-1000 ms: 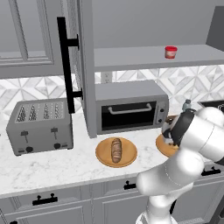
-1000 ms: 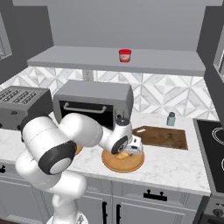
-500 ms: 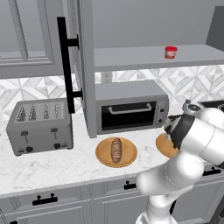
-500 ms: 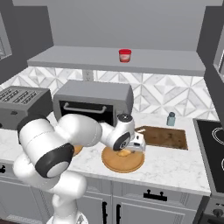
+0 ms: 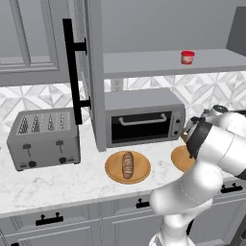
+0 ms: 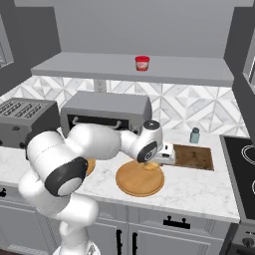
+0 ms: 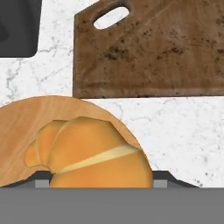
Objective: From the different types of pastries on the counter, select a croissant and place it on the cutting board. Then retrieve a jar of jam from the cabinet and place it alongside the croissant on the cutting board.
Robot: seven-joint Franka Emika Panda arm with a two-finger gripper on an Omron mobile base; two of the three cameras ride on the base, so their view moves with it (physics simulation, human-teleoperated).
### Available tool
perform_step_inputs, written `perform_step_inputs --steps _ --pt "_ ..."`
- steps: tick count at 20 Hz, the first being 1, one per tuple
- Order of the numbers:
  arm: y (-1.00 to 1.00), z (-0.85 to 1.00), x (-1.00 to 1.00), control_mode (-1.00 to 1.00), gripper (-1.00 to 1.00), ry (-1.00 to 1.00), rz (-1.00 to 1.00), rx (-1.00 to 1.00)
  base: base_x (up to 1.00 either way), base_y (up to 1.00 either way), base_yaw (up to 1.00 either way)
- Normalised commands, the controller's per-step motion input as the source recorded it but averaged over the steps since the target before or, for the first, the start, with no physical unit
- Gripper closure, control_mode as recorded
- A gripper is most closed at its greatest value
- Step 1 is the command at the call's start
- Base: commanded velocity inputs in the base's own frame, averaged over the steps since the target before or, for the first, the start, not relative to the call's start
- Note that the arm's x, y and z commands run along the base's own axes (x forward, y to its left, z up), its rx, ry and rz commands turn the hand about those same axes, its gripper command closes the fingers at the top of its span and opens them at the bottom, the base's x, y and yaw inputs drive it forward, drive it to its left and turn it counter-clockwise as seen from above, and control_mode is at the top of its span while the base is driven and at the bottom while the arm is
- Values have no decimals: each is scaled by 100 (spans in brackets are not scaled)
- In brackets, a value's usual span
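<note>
croissant: i see it above the round wooden plate, long axis across my hand view, tips curling toward the bottom.
cutting board: just beyond, bare.
gripper: higher than before, around the croissant; it grips it.

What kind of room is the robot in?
It looks like a kitchen, a computer-made one. There is a toaster and a small oven on a marble counter, and a stove at the side.
</note>
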Motion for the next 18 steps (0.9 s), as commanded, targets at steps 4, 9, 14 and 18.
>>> perform_step_inputs --steps 4,9,14,18 --pt "-55 0 85 -100 100 7 0 0 0 0 0" --pt "-63 13 67 -100 100 0 0 5 0 0 0" --pt "-65 14 54 -100 100 0 0 16 0 0 0" --pt "-59 0 64 -100 100 0 0 2 0 0 0"
